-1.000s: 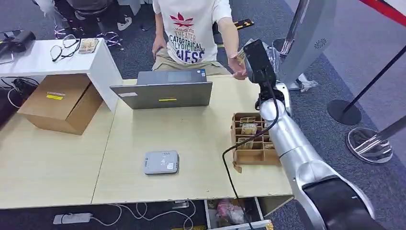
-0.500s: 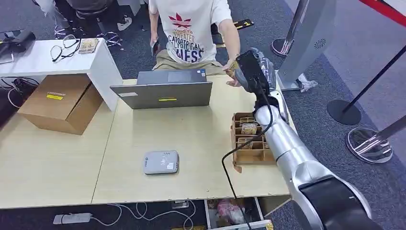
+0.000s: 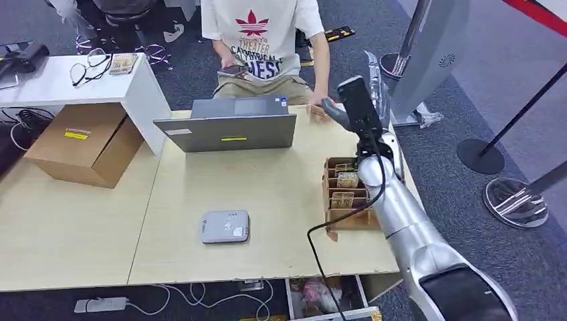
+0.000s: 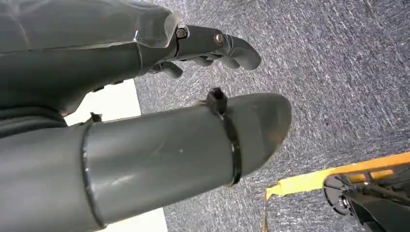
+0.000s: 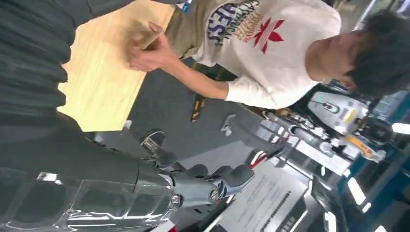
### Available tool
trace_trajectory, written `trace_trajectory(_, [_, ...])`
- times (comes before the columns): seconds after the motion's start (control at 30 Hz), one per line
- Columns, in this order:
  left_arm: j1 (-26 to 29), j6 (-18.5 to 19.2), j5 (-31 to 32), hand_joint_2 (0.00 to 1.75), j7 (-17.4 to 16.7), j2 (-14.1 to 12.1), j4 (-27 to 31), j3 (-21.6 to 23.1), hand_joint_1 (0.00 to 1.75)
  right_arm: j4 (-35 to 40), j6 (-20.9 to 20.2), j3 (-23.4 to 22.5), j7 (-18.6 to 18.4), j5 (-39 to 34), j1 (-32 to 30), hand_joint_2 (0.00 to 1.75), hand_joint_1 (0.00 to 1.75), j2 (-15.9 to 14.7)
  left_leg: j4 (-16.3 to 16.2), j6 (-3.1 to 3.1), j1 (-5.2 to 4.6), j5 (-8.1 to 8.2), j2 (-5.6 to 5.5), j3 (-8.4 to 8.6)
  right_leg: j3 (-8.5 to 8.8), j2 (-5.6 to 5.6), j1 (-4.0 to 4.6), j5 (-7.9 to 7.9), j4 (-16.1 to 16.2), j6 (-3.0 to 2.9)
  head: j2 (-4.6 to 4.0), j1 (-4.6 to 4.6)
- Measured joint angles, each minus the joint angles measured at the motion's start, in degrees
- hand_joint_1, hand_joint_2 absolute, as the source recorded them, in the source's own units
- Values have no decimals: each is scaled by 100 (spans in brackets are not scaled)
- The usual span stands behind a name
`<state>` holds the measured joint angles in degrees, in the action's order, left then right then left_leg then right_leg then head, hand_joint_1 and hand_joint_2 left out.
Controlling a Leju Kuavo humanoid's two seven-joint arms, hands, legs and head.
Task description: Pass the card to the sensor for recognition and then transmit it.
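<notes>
The bench [image 3: 281, 180] fills the middle of the head view. A person [image 3: 261, 33] in a white T-shirt sits behind its far edge. A cardboard box [image 3: 83, 144] stands at the bench's left end. A grey laptop [image 3: 227, 132] stands near the far edge, in front of the person. The right arm [image 3: 401, 207] reaches forward over the bench's right side, passing above a brown tray [image 3: 351, 217].

The right robot hand [image 3: 353, 101] is raised over the far right corner. It is released, with its fingers [image 5: 227, 178] loosely bent and nothing in them. The left robot hand [image 4: 121, 63] hangs over grey carpet. It is also released and holds nothing, its fingers [image 4: 237, 48] apart from the thumb [image 4: 183, 140].

The sensor [image 3: 225, 227], a flat grey pad, lies near the bench's front edge, well apart from the tray. The person's hand [image 3: 316, 111] rests on the far edge just beside the right robot hand. It holds a card. Cards [image 3: 348, 179] stand in the tray's compartments.
</notes>
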<state>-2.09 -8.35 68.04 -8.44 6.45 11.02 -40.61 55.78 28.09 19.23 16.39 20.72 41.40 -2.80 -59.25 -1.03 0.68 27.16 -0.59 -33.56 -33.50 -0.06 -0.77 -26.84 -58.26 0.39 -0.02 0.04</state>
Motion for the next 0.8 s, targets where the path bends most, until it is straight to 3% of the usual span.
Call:
trace_trajectory(0.27, [13, -42, -63, 0, 35, 2, 0, -2, 0, 1548, -42, 2, -11, 313, -983, 175, 0, -249, 0, 0, 0, 1, -2, -1, 0, -1, 0, -1, 2, 1, 0, 4])
trace_trajectory(0.4, [16, -44, -114, 0, 63, 2, 0, -9, 0, 2063, -235, 52, -211, 932, -1493, 175, 0, -481, 0, 1, 0, 2, -1, -2, 0, -1, 0, -1, 2, 1, 0, 4])
trace_trajectory(0.53, [26, -63, -166, 0, 63, 4, 0, -63, 0, 2314, -494, 149, -457, 1549, -1842, 175, 2, -756, 0, 1, 0, 3, -1, -4, 0, -2, -1, -1, 3, 1, 0, 4])
trace_trajectory(0.63, [30, -55, -219, 0, 63, 2, 0, -116, 0, 2375, -636, 194, -481, 1657, -1974, 175, 28, -927, 0, 1, -1, 2, 0, -4, 0, -1, -1, 0, 2, 1, 0, 2])
trace_trajectory(0.8, [28, -59, -240, 0, 52, 0, 0, -160, 0, 2397, -656, 293, -483, 1753, -2103, 175, 24, -1154, 0, 1, 0, 2, 0, -3, 0, -2, 0, 0, 2, 1, 0, 0])
